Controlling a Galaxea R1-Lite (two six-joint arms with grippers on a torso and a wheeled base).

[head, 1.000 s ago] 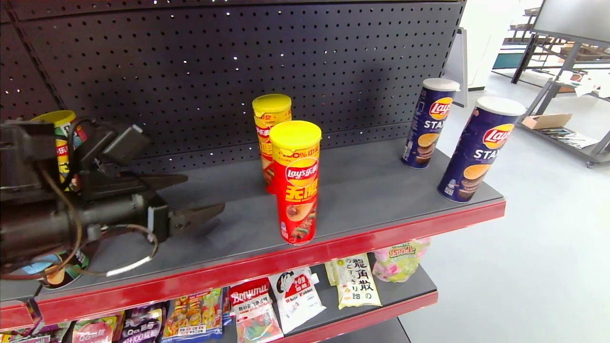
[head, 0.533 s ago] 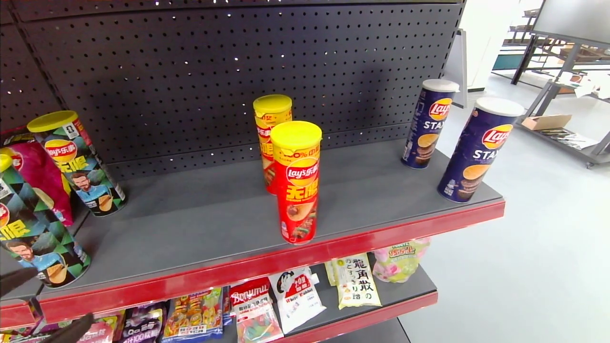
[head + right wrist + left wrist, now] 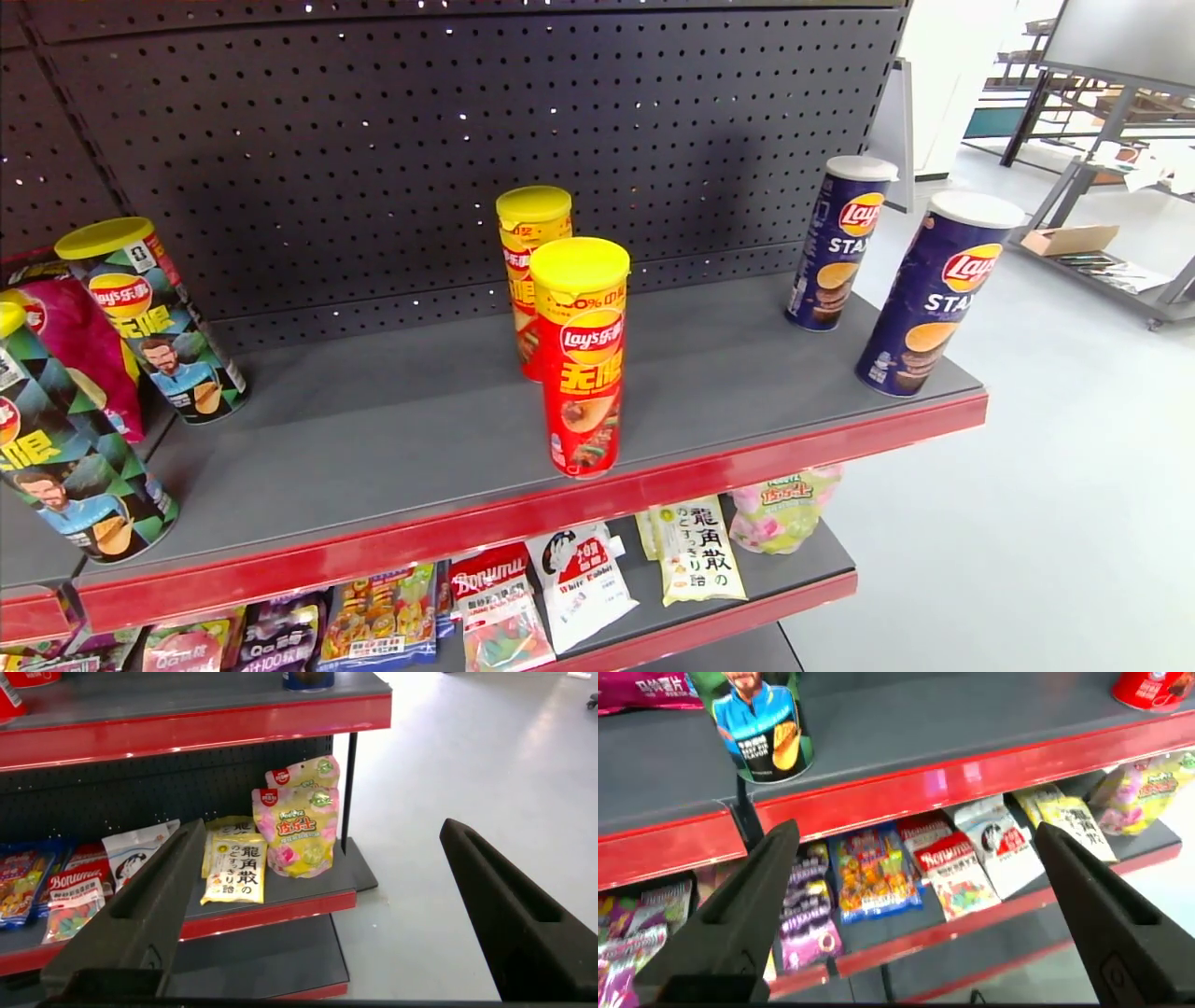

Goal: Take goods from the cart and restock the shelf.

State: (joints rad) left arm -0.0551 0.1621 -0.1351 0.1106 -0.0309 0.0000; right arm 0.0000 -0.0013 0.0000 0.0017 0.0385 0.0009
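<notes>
Pale grey floor, metal racks beyond

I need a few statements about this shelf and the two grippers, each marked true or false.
1. The front red can has a yellow lid. True.
2. The blue can at the shelf corner has a yellow lid. False: its lid is white.
3. The left gripper holds a can. False: it is open and empty.
4. Snack bags lie on the lower shelf. True.
5. The right gripper is open. True.
</notes>
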